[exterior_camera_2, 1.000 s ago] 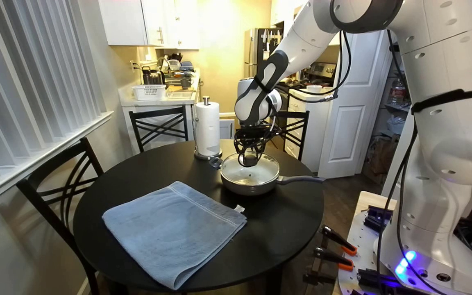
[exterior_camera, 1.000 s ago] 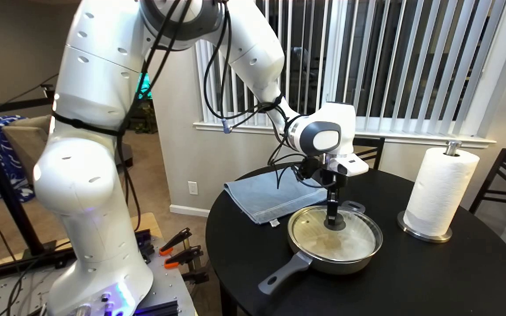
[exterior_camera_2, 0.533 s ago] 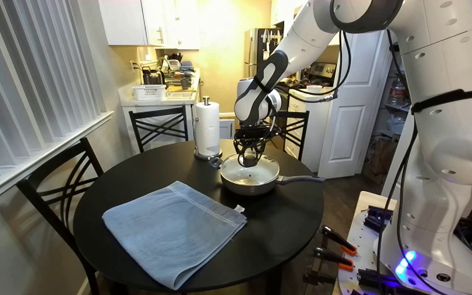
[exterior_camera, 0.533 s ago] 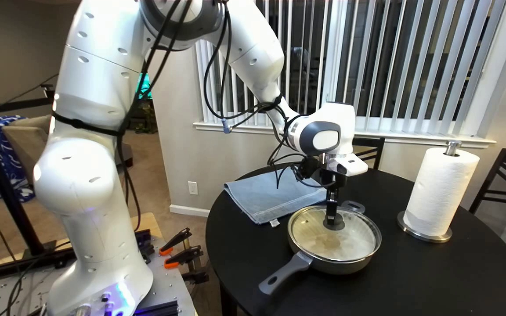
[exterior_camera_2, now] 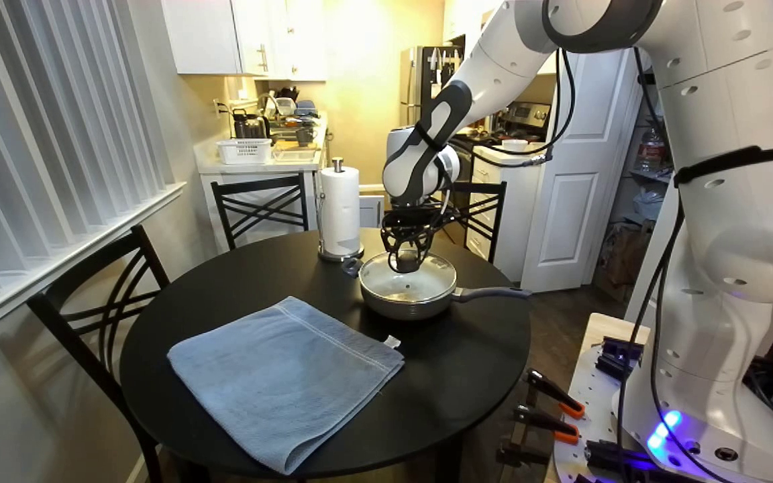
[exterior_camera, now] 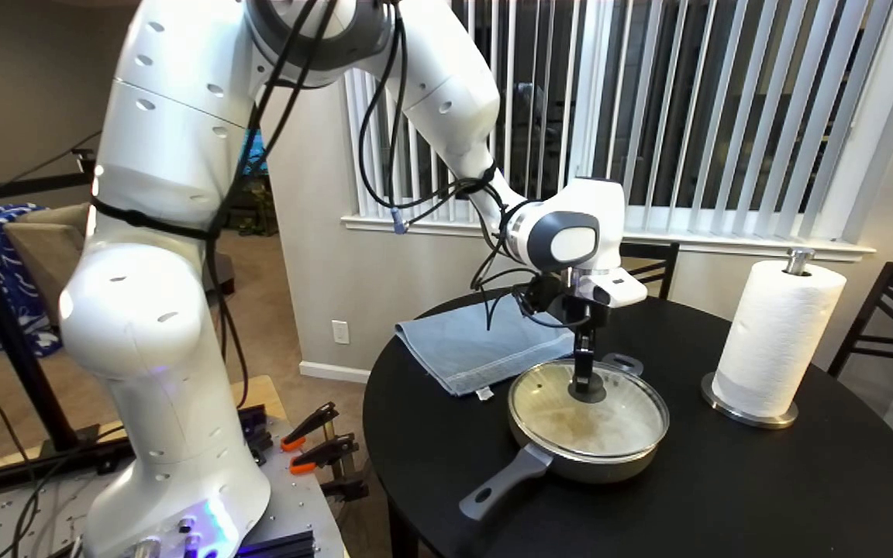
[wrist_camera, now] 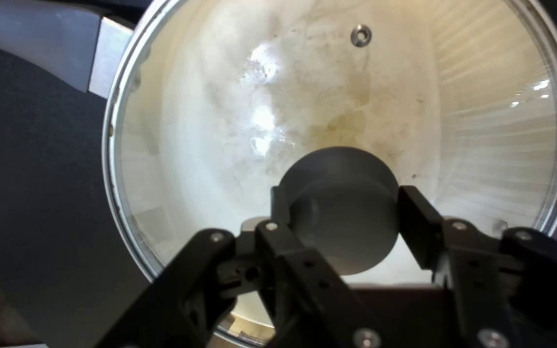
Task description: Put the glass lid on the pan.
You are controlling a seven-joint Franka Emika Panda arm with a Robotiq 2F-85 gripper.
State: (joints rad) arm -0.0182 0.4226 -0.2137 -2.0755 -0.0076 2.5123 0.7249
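The glass lid (exterior_camera: pixel 613 426) lies over the top of the pan (exterior_camera: pixel 601 471), covering its opening; it also shows in an exterior view (exterior_camera_2: pixel 420 285). I cannot tell if its rim is fully seated all round. The pan also shows in an exterior view (exterior_camera_2: pixel 408 310), standing on the table with its dark handle (exterior_camera: pixel 505 484) pointing toward the robot's base. My gripper (wrist_camera: pixel 344 212) is above the lid, pointing down, with a finger against each side of the lid's dark knob. In the wrist view, the pan's cream inside shows through the glass.
A blue-grey cloth (exterior_camera_2: pixel 286 382) lies folded beside the pan on the round black table (exterior_camera_2: pixel 252 285). A white paper towel roll (exterior_camera: pixel 776 341) stands upright on the table. Dark chairs (exterior_camera_2: pixel 108 315) surround the table. The pan's small helper handle (exterior_camera: pixel 623 364) sticks out behind it.
My gripper and the lid have shifted slightly to the left in both exterior views. The pan's handle has moved very slightly. The fingers stay on the knob.
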